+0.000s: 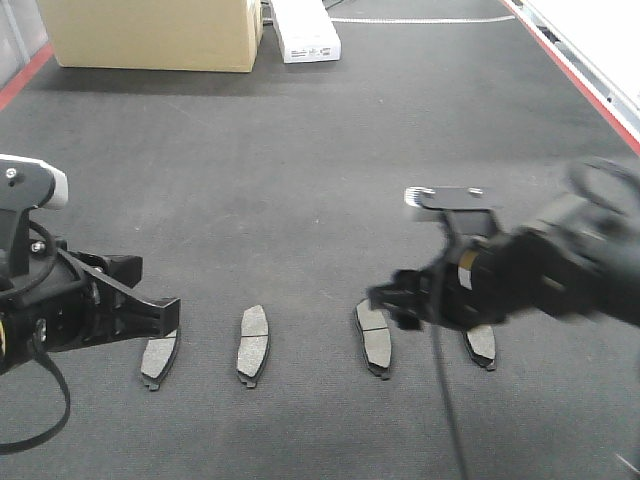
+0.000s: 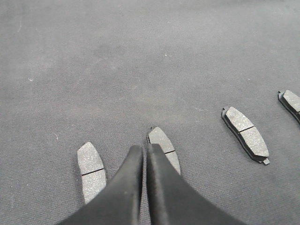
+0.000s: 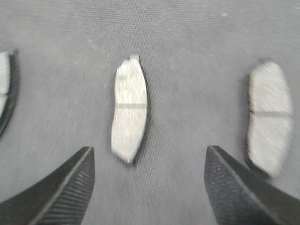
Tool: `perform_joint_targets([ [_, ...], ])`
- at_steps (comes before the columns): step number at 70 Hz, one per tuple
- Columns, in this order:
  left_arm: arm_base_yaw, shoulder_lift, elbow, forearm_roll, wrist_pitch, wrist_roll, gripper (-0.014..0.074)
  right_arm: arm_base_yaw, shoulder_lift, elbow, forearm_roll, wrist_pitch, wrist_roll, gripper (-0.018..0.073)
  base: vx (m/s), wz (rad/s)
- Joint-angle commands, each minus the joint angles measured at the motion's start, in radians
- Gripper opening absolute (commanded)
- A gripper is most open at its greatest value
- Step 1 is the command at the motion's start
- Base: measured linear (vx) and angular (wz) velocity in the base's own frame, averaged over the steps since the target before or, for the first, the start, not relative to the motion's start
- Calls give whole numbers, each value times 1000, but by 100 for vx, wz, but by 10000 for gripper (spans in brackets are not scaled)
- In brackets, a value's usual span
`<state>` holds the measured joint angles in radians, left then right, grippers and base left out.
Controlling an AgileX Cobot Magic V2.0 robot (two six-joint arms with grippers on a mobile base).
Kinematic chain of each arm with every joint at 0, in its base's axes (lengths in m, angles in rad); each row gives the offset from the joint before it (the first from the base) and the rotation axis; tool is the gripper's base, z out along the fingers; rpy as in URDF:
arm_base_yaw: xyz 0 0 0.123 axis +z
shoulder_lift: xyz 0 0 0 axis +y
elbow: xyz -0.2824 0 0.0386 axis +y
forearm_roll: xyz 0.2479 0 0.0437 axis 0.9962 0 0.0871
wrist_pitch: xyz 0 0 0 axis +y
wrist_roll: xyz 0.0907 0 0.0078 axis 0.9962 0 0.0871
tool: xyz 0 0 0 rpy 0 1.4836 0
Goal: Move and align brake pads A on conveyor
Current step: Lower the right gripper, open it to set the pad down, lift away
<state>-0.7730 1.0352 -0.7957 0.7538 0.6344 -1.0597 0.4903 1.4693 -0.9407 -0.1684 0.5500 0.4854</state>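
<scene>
Brake pads: four, lying flat, grey face up, in a rough row across the near part of the conveyor point(image 1: 300, 180). First pad point(image 1: 159, 357) at far left, partly under the left gripper point(image 1: 165, 318); second pad point(image 1: 253, 344) just right of it; third pad point(image 1: 373, 337) beside the right gripper point(image 1: 392, 298); fourth pad point(image 1: 481, 345) at far right, partly hidden by the right arm.

Left gripper: fingers point(image 2: 126, 187) pressed together, holding nothing, above the belt between two pads.

Right gripper: fingers point(image 3: 56, 192) spread wide, holding nothing, over the belt; view blurred.

Far end of belt: cardboard box point(image 1: 155, 32), white box point(image 1: 306, 32). Red edge strip point(image 1: 575, 70) along the right side.
</scene>
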Motion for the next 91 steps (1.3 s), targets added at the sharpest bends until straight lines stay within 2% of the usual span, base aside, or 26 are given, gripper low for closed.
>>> perform_joint_targets([
  [1,-5,-15,-24,34,-39,-6,-6,-2,-136,45,-37,-72,0,473,0,0],
  [35,-5,-15,-24,34,-39,-6,-6,-2,-772,349,-171,-143,-11,355,0,0],
  [41,-5,-15,-24,34,-39,-6,-6,-2,-875,391,-207,-142,-12,281,0,0],
  [57,-5,-15,-24,34,-39,-6,-6,-2,-1075,457,-216,-111,-12,-16,0,0],
  [91,-5,-15,-24,34,-39,-6,-6,-2,-1131,474,-214,-100,-10,-10,0,0],
])
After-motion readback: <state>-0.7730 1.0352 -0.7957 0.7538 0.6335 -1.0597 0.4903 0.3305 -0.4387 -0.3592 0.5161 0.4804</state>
